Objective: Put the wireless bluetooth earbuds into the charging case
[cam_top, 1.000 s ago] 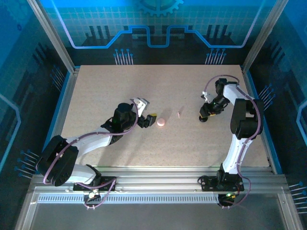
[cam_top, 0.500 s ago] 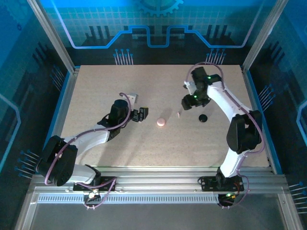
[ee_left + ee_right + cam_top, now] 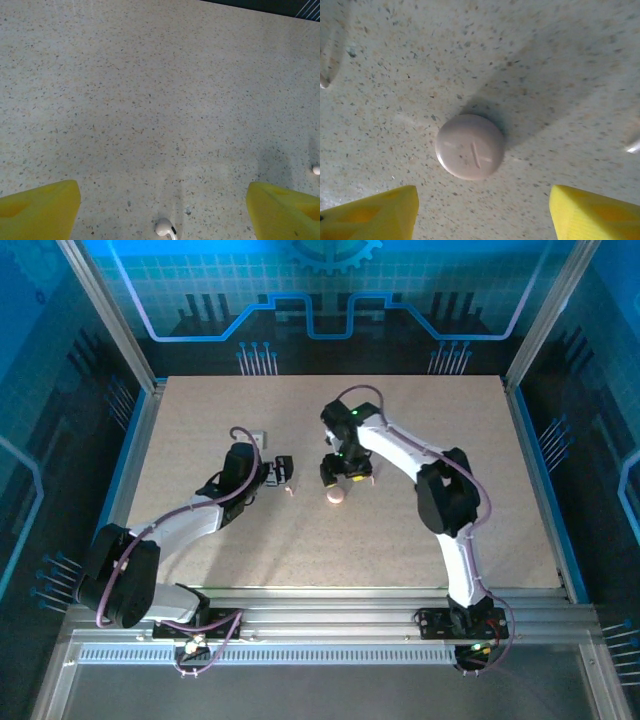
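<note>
- Overhead, the charging case [image 3: 336, 496] lies near the middle of the table [image 3: 200, 410]. The right gripper [image 3: 338, 472] is just at its 12 o'clock, fingers apart and holding nothing. One earbud [image 3: 291, 491] lies at the case's 9 o'clock, apart from it. The left gripper [image 3: 283, 470] stands at that earbud's 11 o'clock, spread wide.
- Left wrist: the left gripper [image 3: 161, 210] shows yellow fingertips [image 3: 40, 207] far apart at 7 and 5 o'clock. The earbud [image 3: 165, 228] lies on bare table between them at 6 o'clock, touching neither.
- Right wrist: the charging case [image 3: 470, 146] lies flat at centre. The right gripper [image 3: 482, 212] has its fingertips [image 3: 595, 215] parted at 7 and 5 o'clock, clear of the case.
</note>
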Tool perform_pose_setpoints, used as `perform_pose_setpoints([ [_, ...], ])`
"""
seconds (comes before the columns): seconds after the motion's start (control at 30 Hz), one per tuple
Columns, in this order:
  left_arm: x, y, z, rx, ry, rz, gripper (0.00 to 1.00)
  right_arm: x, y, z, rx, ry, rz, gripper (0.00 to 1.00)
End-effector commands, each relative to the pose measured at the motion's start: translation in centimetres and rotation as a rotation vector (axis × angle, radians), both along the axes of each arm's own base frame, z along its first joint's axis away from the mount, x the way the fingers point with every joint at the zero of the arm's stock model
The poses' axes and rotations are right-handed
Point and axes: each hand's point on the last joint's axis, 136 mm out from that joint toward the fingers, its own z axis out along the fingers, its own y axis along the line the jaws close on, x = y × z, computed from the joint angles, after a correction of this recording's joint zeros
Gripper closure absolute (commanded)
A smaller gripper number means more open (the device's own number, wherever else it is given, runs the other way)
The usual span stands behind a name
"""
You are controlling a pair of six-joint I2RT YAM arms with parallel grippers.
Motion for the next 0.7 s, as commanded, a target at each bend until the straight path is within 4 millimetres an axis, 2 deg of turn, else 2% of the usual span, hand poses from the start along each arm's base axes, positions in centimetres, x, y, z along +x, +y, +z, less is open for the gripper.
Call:
perform_pose_setpoints([
  [0.0, 0.5, 0.7, 1.4, -0.015, -0.019, 0.038, 0.13, -0.9, 0.2, -0.4, -0.04, 0.063, -0.04, 0.28],
  [0.33, 0.6, 0.7, 1.3, -0.031, -0.019, 0.035, 0.13, -0.9, 1.2, -2.8, -0.061, 0.104, -0.029, 0.28],
  [0.5, 0.6, 0.7, 1.3, -0.038, -0.016, 0.034, 0.13, -1.0, 1.4, -3.1, -0.05, 0.114, -0.026, 0.29],
  [0.53, 0.6, 0.7, 1.3, -0.038, -0.016, 0.032, 0.13, -1.2, 1.5, -4.2, -0.058, 0.135, -0.025, 0.29],
  [0.67, 0.6, 0.6, 1.2, -0.043, -0.014, 0.029, 0.13, -1.3, 1.8, -5.0, -0.056, 0.15, -0.019, 0.3],
])
